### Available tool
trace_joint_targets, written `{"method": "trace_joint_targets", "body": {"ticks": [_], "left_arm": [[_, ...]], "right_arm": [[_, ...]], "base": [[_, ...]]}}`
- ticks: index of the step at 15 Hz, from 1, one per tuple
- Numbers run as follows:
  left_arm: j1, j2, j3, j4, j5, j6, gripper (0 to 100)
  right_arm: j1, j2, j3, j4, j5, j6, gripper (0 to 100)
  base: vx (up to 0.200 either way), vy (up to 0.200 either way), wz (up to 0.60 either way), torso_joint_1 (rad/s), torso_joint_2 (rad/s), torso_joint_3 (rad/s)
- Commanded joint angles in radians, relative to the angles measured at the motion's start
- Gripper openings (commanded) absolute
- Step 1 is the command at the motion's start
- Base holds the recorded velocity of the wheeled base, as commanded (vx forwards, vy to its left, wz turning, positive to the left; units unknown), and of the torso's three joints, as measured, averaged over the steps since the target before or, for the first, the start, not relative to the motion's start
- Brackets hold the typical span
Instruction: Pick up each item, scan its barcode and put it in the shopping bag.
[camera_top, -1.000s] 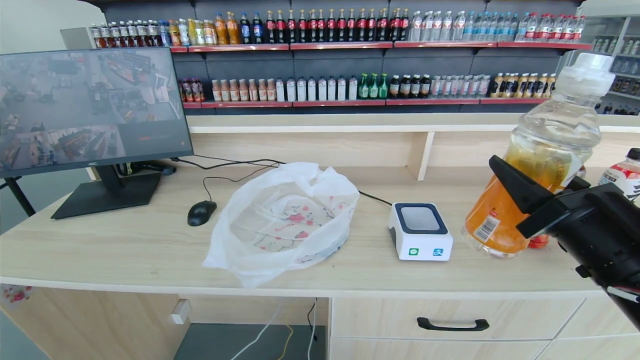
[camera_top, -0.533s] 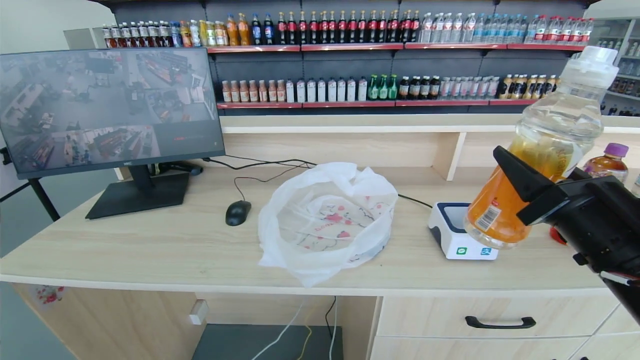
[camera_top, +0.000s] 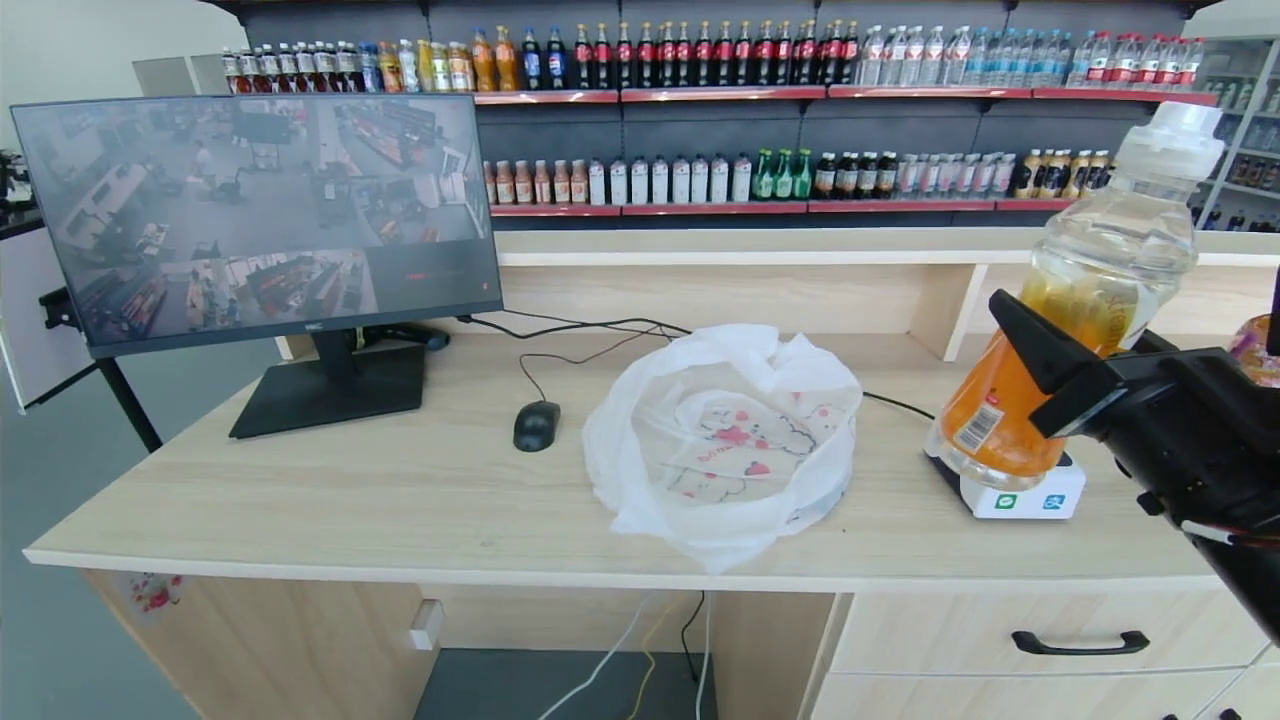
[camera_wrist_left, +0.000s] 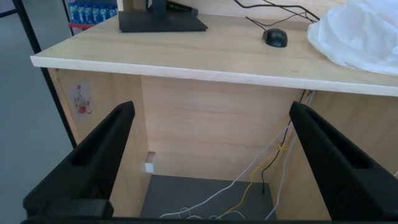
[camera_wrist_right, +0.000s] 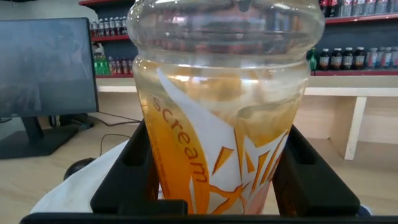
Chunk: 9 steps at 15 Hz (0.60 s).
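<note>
The right gripper (camera_top: 1050, 350) is clamped around a clear plastic bottle of orange drink with a white cap (camera_top: 1085, 270). It holds the bottle tilted just above the small white scanner box (camera_top: 1020, 495) on the pale wooden counter (camera_top: 350, 490), so scanning looks to be the step in hand. The crumpled white plastic shopping bag (camera_top: 725, 445) lies open beside the scanner and seems empty, though its folds could hide something. Bagging is not yet done. The left gripper (camera_wrist_left: 211, 112) hangs spread wide below the counter edge, holding nothing.
</note>
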Motion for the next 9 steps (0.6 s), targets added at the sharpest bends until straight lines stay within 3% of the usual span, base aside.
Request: {"method": "trace_joint_targets", "body": {"ticks": [1,4,9], "left_arm": [[0.0,0.0,0.001,0.001,0.0,0.0,100],[0.0,0.0,0.0,0.001,0.0,0.0,100],[0.0,0.0,0.0,0.001,0.0,0.0,100]], "right_arm": [[0.007,0.044,-0.053,-0.002,0.008,-0.005,0],[0.025,0.122,-0.14,-0.002,0.052,-0.024,0],[0.174,0.367,-0.373,-0.002,0.072,-0.04,0]], "base": [[0.0,0.0,0.0,0.0,0.0,0.0],[0.0,0.0,0.0,0.0,0.0,0.0],[0.0,0.0,0.0,0.0,0.0,0.0]]}}
